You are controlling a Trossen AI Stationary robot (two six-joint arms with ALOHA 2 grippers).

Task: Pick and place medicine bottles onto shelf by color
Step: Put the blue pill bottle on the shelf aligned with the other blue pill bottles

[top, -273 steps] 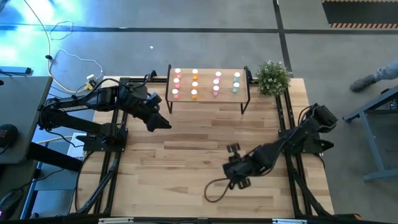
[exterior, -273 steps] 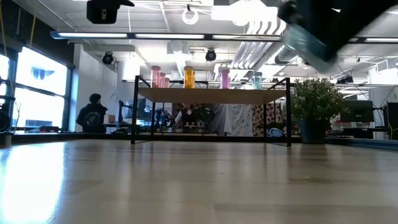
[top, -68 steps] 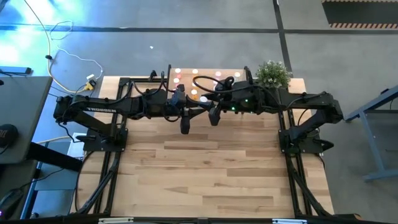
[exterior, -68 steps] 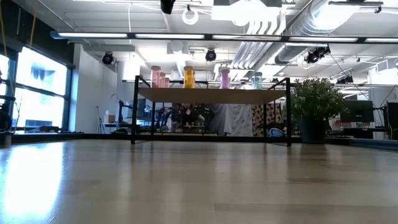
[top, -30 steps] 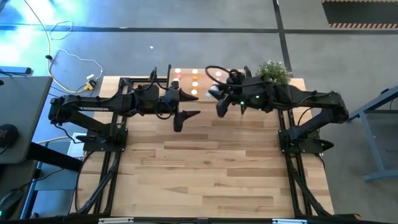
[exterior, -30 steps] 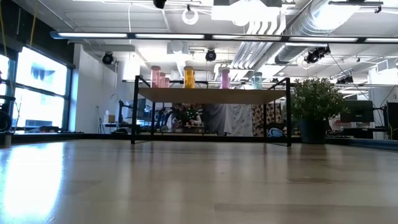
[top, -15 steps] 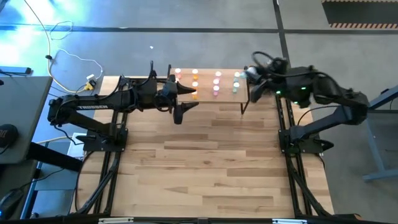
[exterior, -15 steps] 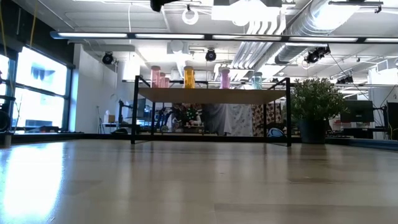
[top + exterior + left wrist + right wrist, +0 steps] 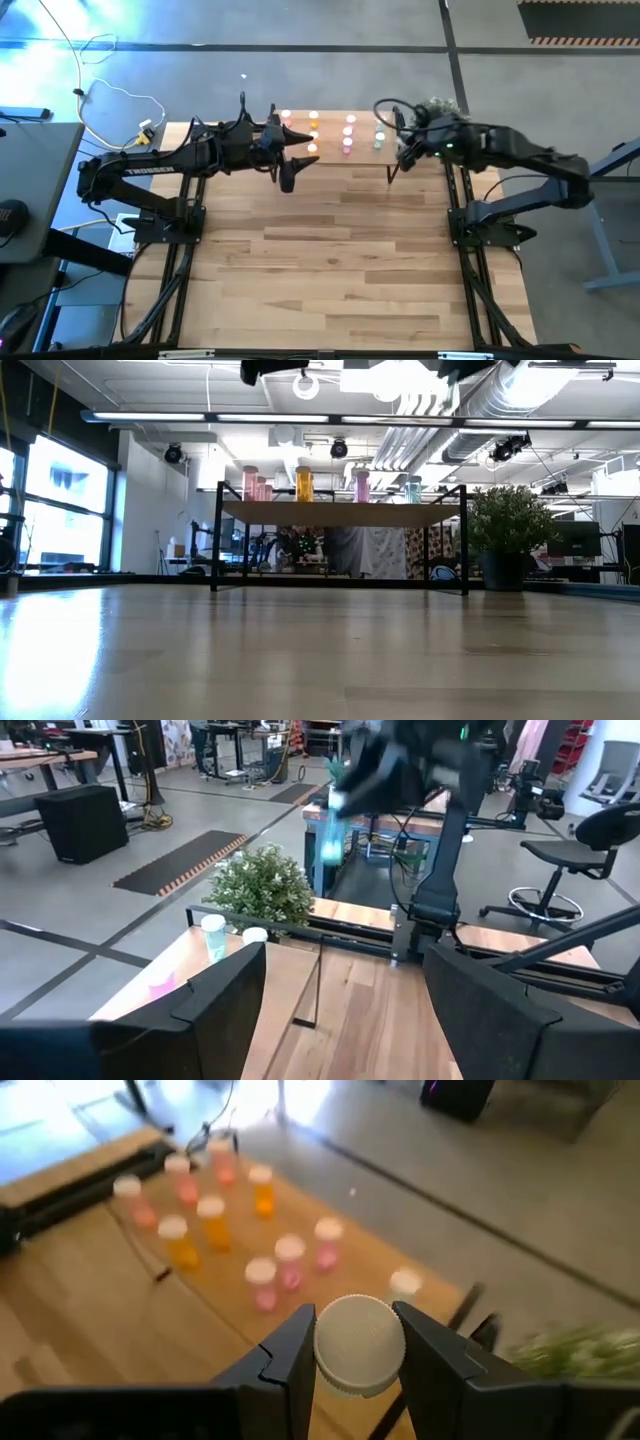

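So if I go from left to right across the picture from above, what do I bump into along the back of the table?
Left gripper → orange bottles → pink bottles → teal bottles → right gripper, holding a teal bottle → potted plant.

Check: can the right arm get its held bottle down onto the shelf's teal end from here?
Probably yes: the right pincer, shut on a capped bottle, hovers by the shelf end, with bare board there.

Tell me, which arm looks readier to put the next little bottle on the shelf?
The right one, probably. Its gripper is shut on a bottle and hangs over the shelf's plant-side end, near the teal bottles. The left gripper is open and empty at the other end.
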